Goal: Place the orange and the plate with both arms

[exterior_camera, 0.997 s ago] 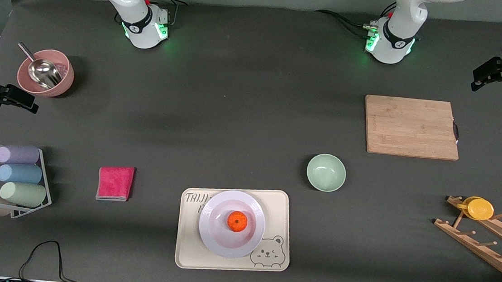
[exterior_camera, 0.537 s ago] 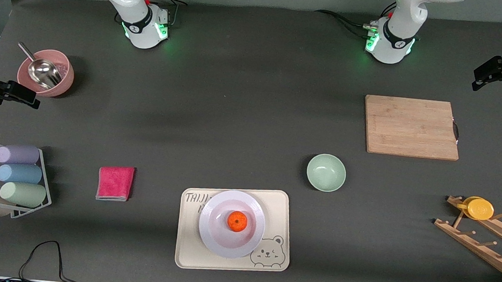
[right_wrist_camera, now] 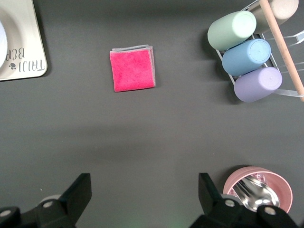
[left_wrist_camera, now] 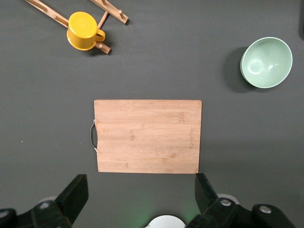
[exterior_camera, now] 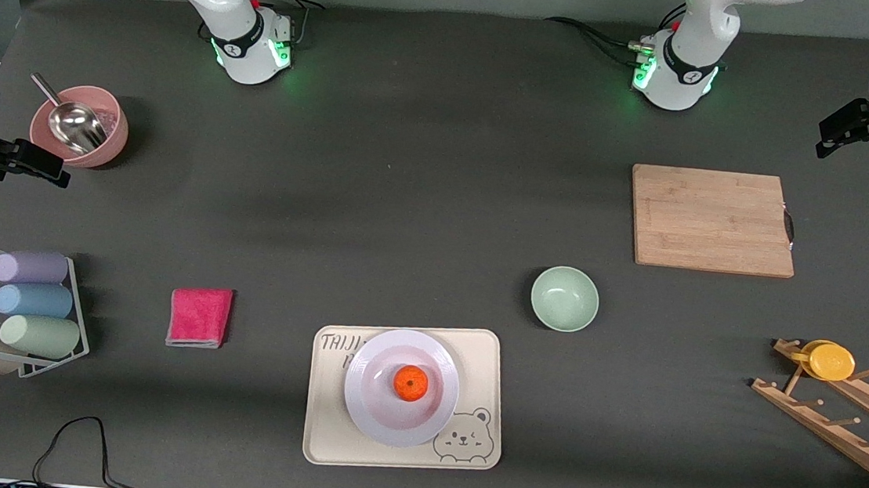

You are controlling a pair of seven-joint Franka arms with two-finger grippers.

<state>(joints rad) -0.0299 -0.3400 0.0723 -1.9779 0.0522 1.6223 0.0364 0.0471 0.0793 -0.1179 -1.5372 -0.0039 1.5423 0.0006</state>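
The orange [exterior_camera: 410,383] sits in the middle of the plate [exterior_camera: 373,404], which rests on the cream bear tray [exterior_camera: 483,358] at the surface's [exterior_camera: 407,194] edge nearest the front camera; only the front view shows the fruit. The left tool [left_wrist_camera: 141,197] hangs with fingers spread wide and empty over the wooden cutting board [left_wrist_camera: 147,135], with the mint bowl [left_wrist_camera: 266,61] and yellow cup [left_wrist_camera: 83,31] in its view. The right tool [right_wrist_camera: 145,197], likewise wide and empty, looks down on the pink cloth [right_wrist_camera: 133,68], the pink bowl [right_wrist_camera: 259,190] and a corner of the tray.
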